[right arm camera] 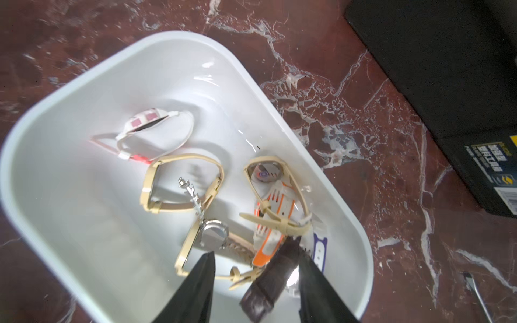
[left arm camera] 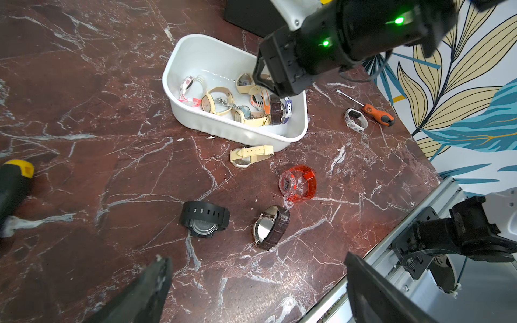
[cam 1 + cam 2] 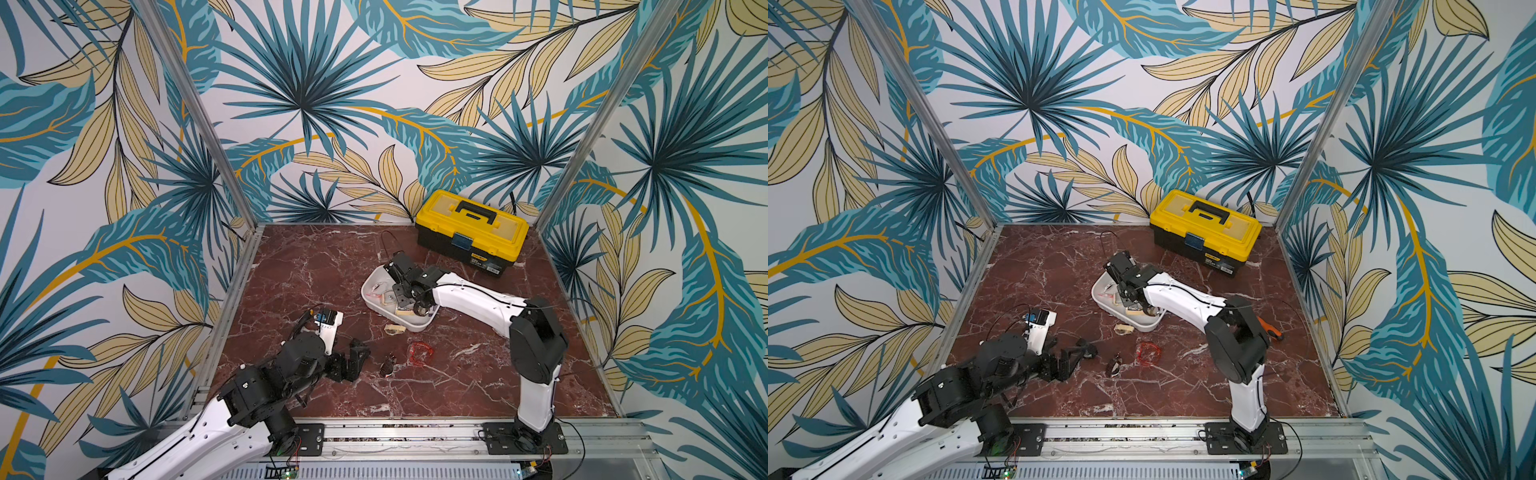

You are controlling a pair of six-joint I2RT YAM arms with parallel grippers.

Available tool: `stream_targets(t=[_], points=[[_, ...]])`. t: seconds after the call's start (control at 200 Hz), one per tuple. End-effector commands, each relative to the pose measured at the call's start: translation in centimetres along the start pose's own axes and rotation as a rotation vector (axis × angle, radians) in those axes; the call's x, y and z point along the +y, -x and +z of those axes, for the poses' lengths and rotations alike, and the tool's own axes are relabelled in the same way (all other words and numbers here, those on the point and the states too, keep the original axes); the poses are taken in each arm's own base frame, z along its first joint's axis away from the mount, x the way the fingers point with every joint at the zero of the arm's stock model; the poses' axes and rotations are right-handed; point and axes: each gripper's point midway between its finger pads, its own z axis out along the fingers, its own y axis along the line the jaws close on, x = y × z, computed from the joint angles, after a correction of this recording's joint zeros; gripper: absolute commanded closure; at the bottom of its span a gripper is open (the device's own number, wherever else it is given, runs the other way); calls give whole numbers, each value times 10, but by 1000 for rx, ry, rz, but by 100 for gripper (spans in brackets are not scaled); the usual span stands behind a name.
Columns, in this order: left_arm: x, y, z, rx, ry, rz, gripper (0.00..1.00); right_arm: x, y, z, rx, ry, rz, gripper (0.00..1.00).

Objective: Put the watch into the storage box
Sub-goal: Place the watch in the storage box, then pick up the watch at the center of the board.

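Note:
The storage box is a shallow white tub in the middle of the marble table, with several watches in it. My right gripper hangs inside it, near its right end, jaws apart. A dark brown-strap watch stands between the fingers. It leans on one finger and is clear of the other, with its lower end among the watches in the box. My left gripper is wide open and empty, low over the table's front left.
Loose on the table lie a beige watch, a red see-through watch, a black digital watch, a brown-strap silver watch and a white watch. An orange screwdriver lies right. A yellow toolbox stands behind.

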Motion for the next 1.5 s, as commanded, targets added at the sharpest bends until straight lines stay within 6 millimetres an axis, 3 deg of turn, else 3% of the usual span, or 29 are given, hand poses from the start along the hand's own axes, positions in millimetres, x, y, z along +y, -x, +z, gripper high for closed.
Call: stream_targets(t=[0.0,0.115,0.24,0.391,0.641,0.821,1.002,1.267,1.492], points=[[-2,1,3,-8,-11,17,0,-5,-16,-17,7,42,75,49],[-5,1,4,-6,-26,17,0,-34,-46,-36,49,35,159,49],[-23,0,7,11,-116,32,0,-74,-86,-47,109,2,268,49],[-43,-3,12,47,-185,86,0,-119,-140,-45,195,-47,426,49],[-91,-10,15,59,-271,293,0,-178,-201,-24,329,-145,636,51],[-106,-9,21,46,-264,349,0,-199,-205,-9,322,-133,715,53],[-109,-9,25,49,-271,346,0,-202,-201,14,355,-71,734,59],[-107,-9,25,47,-262,350,0,-212,-193,31,385,-79,728,62],[-106,-10,24,54,-255,347,0,-210,-183,27,368,-36,735,62]])
